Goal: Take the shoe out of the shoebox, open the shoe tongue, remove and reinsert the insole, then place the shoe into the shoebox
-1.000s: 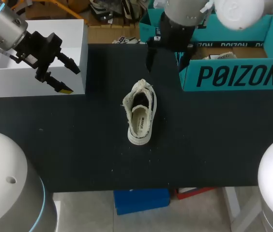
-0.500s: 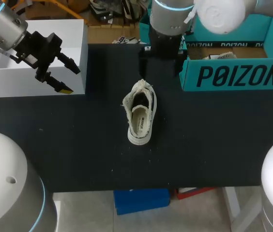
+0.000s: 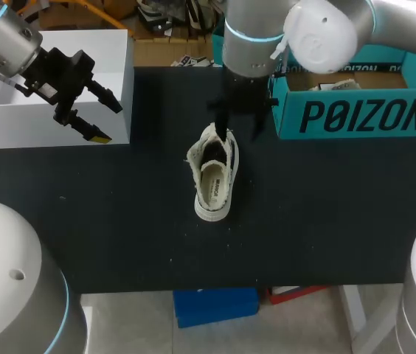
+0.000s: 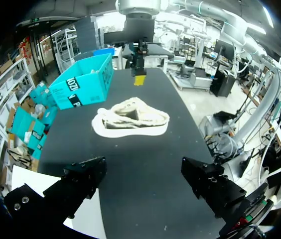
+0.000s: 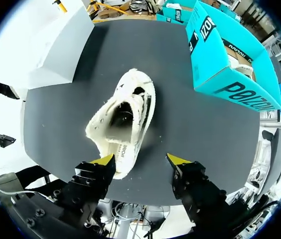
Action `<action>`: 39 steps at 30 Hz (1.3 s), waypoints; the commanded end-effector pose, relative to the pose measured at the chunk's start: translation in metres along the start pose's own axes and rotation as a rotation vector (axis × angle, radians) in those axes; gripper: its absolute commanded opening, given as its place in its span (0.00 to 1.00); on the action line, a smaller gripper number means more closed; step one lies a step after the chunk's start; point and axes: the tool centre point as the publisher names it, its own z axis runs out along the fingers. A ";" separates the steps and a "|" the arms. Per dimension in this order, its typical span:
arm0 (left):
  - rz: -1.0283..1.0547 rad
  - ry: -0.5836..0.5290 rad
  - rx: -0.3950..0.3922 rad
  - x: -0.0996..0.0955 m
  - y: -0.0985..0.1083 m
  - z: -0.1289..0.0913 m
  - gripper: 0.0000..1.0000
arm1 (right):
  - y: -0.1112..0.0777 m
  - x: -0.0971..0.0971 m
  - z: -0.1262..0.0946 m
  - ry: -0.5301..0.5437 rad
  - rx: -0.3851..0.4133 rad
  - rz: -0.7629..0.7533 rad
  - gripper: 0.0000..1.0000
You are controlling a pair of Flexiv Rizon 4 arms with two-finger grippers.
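Observation:
A cream low-top shoe [image 3: 212,175] lies on the black table [image 3: 119,221], its opening up and its heel toward the near edge. The insole [image 3: 212,189] shows inside it. My right gripper [image 3: 236,124] hangs over the shoe's far end, jaws apart and holding nothing. In the right wrist view the shoe [image 5: 123,115] lies below and ahead of the right gripper [image 5: 140,160], with its heel near one yellow fingertip [image 5: 103,160]. My left gripper [image 3: 90,110] stands wide open over the white box at the far left. From there the shoe [image 4: 130,117] lies ahead of the left gripper [image 4: 145,181].
The teal shoebox [image 3: 359,114] stands open at the back right, with paper inside. A white box [image 3: 53,122] sits at the back left under my left arm. The shoe lies between the two boxes on the dark tabletop.
My right arm has swung left and come down from beside the teal box to the shoe's far end. Its fingers now stand closer together. The left arm and the shoe have kept still.

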 end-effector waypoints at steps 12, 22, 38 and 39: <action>-0.001 -0.004 -0.003 0.001 0.000 0.000 1.00 | 0.011 0.006 0.064 0.064 0.060 -0.009 0.65; -0.001 -0.004 -0.003 0.001 0.000 0.000 1.00 | 0.011 -0.003 0.089 0.070 0.077 -0.008 0.47; -0.001 -0.004 -0.003 0.001 0.000 0.000 1.00 | 0.005 -0.012 0.128 0.072 0.120 0.007 0.49; -0.001 -0.004 -0.003 0.001 0.000 0.000 1.00 | 0.004 -0.011 0.130 0.074 0.121 0.007 0.49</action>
